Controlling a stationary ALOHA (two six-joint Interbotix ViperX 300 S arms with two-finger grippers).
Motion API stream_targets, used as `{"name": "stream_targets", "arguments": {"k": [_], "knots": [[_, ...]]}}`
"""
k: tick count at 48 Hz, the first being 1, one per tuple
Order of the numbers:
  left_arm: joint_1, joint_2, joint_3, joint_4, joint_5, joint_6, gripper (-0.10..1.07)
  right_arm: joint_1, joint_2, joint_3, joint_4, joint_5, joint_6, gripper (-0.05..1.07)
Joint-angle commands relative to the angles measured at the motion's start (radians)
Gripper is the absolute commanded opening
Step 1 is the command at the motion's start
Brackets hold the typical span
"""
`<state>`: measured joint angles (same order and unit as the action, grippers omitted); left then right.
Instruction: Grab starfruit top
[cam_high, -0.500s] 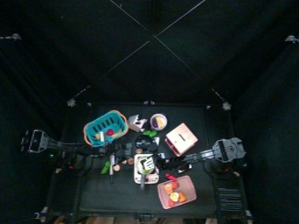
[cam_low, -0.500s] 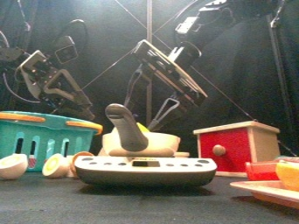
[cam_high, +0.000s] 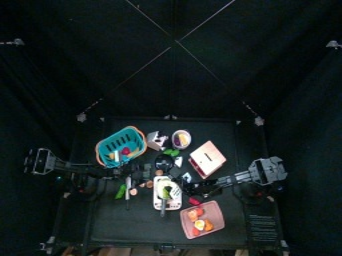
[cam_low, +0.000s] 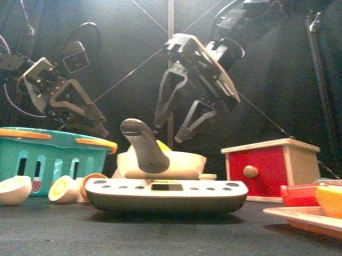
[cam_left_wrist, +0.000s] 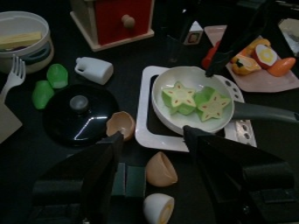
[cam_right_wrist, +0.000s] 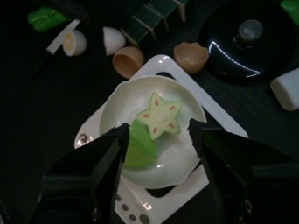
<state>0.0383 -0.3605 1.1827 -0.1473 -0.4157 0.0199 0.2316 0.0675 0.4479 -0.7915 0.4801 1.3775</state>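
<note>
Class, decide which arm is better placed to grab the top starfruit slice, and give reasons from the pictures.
Right. The right gripper hangs open directly above the starfruit in the white bowl, fingers either side. The left gripper sits off to the side.

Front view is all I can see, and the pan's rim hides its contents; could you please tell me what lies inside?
Observer: Two yellow starfruit slices lie in the white pan.
Operator: Thank you. Is the right gripper lined up over them?
Observer: Its wrist view shows the right gripper above the pan. One star slice sits between its open jaws and is not yet gripped.
Operator: And what lies around the scale?
Observer: A black lid and eggshell halves lie on the table next to the scale.
</note>
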Motion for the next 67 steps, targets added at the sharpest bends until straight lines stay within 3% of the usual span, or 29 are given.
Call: {"name": "stream_targets", "arguments": {"k": [1,12,35,67], "knots": [[0.003,-0.002,-0.008,0.002,-0.005,0.002,0.92,0.017,-0.040,-0.002,0.006,-0.005,-0.080,0.90],[0.003,-0.002,-0.008,0.002,-0.003,0.002,0.92,0.018,-0.006,-0.011,0.005,0.003,-0.173,0.89],[0.008,-0.002,-0.002,0.002,-0.003,0.002,0.92,0.023,0.051,-0.035,-0.074,-0.052,-0.187,0.89],[0.009,-0.002,0.000,0.002,-0.003,0.002,0.92,0.011,0.107,-0.061,-0.077,-0.055,-0.187,0.89]]}}
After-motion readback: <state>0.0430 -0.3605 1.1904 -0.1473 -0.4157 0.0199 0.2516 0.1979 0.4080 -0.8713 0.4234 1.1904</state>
